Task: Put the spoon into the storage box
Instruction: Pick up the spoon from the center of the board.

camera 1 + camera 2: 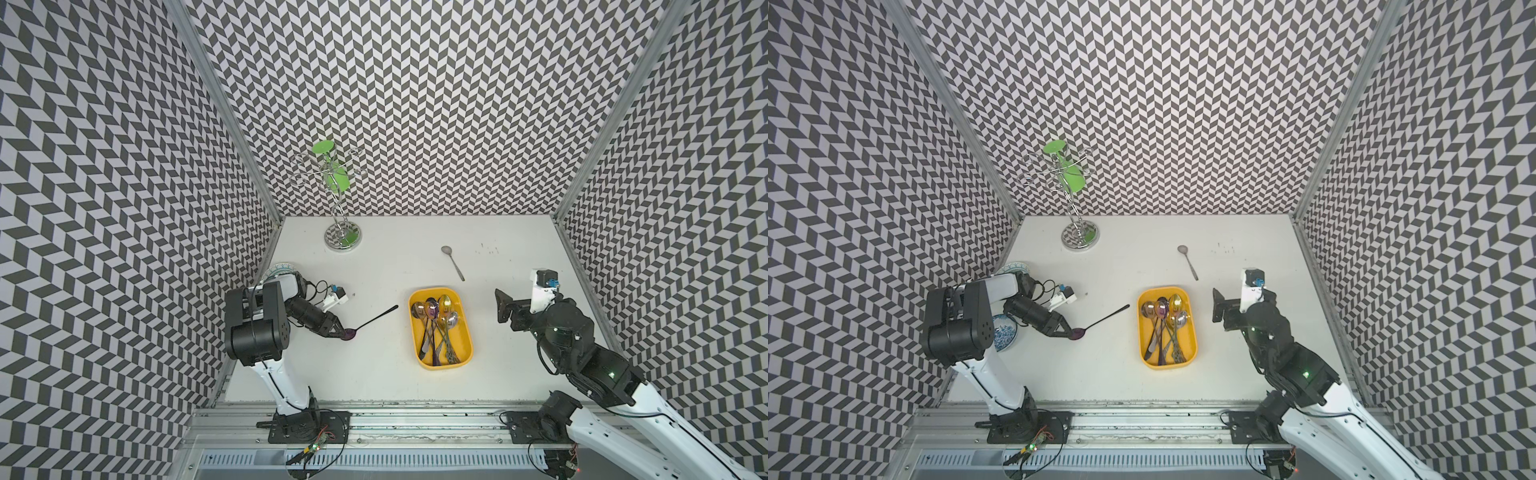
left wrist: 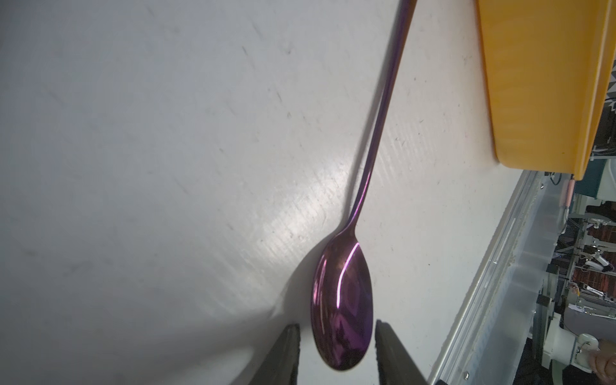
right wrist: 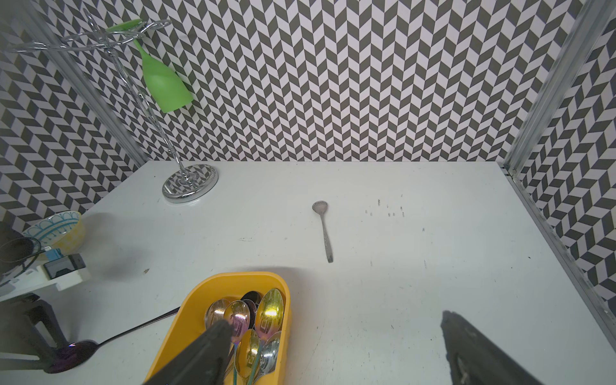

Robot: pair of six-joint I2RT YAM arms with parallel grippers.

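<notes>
Left wrist view: I see the left pincer (image 2: 336,326) open astride the spoon (image 2: 343,293), near the storage box (image 2: 533,83); its slick bowl may slip.

The left arm (image 1: 266,328) and right arm (image 1: 582,345) match: white moulded lower links on flat black base plates (image 1: 307,428), with blocky matte-black joint housings above. Thin black cables (image 1: 320,286) loop alongside. White wrist camera blocks (image 1: 542,291) carry blue connectors. Small green lights (image 1: 611,374) dot the right arm. The left gripper (image 1: 345,332) has dark tapered jaws.
</notes>
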